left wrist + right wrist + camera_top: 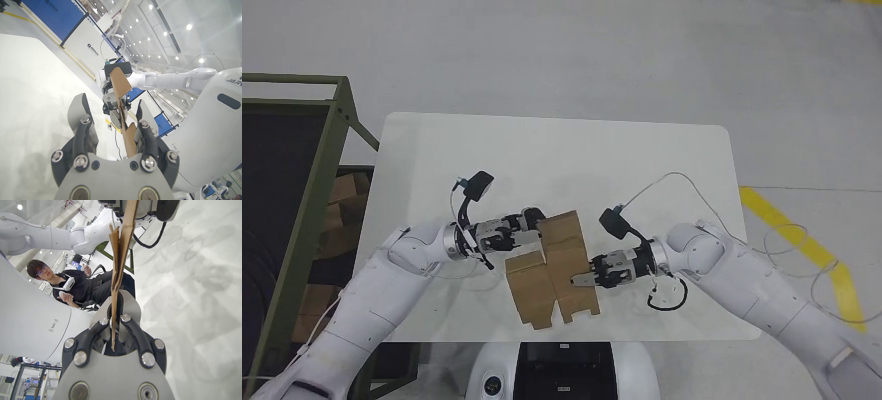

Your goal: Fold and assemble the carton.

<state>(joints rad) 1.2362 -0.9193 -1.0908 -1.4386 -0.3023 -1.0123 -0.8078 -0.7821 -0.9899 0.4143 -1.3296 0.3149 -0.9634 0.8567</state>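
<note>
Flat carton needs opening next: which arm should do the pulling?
Left, probably. The right pincer is shut on the carton edge, anchoring it. The left pincer is open, with another edge between its fingers, free to grip and pull.

The carton [552, 265] is showing plain brown, the table [642, 160] white, and the rack [292, 78] olive green.

Carton [130, 139] between parted fingers [80, 111]
</note>
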